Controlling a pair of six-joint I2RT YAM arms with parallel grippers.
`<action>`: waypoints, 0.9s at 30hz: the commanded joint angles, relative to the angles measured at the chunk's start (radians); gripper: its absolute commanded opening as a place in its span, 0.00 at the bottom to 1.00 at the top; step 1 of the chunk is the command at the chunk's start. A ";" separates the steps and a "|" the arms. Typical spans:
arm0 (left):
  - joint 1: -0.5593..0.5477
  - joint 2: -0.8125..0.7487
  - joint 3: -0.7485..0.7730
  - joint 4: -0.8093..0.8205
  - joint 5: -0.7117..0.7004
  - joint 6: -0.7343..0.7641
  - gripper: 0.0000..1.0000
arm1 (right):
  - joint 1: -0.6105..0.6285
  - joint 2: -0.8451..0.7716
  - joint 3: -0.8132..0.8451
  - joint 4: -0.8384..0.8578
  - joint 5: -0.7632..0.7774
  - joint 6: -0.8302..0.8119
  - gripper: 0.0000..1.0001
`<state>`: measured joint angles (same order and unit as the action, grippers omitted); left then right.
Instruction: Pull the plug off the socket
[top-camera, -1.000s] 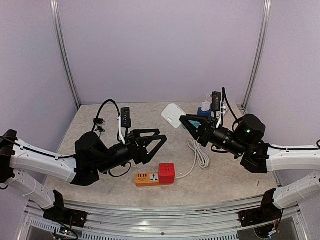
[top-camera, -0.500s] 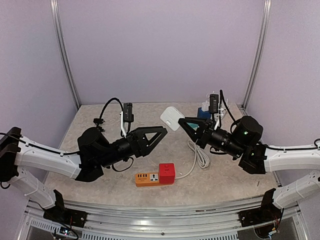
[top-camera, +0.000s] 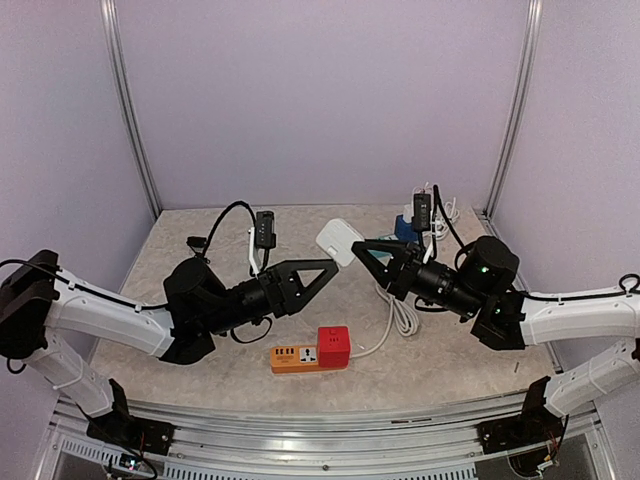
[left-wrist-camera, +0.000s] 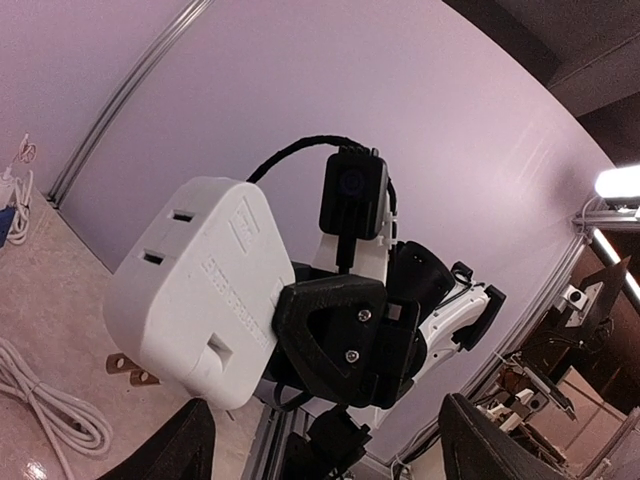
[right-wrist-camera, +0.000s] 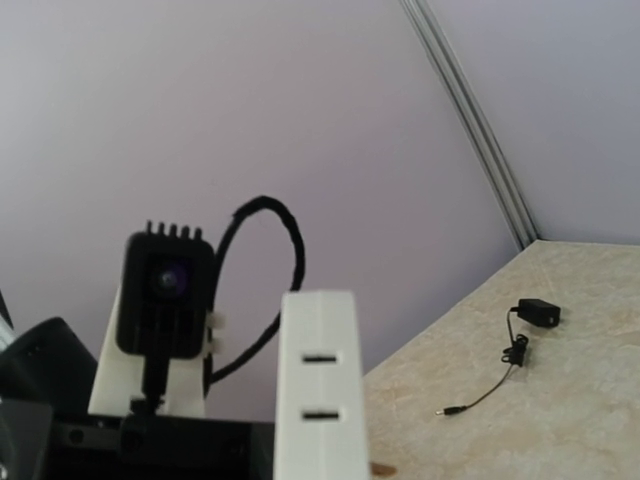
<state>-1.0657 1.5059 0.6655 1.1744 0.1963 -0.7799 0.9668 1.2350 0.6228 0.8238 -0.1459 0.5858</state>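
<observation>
My right gripper (top-camera: 362, 250) is shut on a white socket block (top-camera: 338, 243) and holds it above the table's middle. In the left wrist view the block (left-wrist-camera: 195, 290) shows two slots and brass prongs (left-wrist-camera: 128, 368) at its lower edge, with a black right finger (left-wrist-camera: 335, 335) clamped on its side. In the right wrist view the block (right-wrist-camera: 320, 395) stands edge-on. My left gripper (top-camera: 315, 272) is open, level with the block and just left of it, not touching; its fingertips (left-wrist-camera: 190, 450) frame the block from below. A white cable (top-camera: 400, 315) lies coiled under the right gripper.
An orange power strip (top-camera: 292, 358) with a red cube (top-camera: 334, 346) lies at the front middle, the white cable ending at the cube. A small black adapter with a thin lead (top-camera: 198, 245) lies at the back left. Blue and white items (top-camera: 410, 222) sit at the back right corner.
Both grippers have moved toward each other above the table. The right one carried the white block left and slightly down; the open left one reached right.
</observation>
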 joint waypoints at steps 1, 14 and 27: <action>0.006 0.020 0.017 0.046 0.029 -0.013 0.75 | 0.012 0.020 -0.017 0.060 -0.017 0.022 0.00; 0.035 0.010 -0.031 0.105 0.003 -0.059 0.75 | 0.012 0.021 -0.014 0.065 -0.027 0.031 0.00; 0.034 0.006 -0.023 0.103 0.009 -0.049 0.75 | 0.023 0.071 -0.009 0.113 -0.046 0.060 0.00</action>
<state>-1.0317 1.5188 0.6357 1.2575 0.1967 -0.8379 0.9676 1.2827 0.6205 0.9058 -0.1715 0.6289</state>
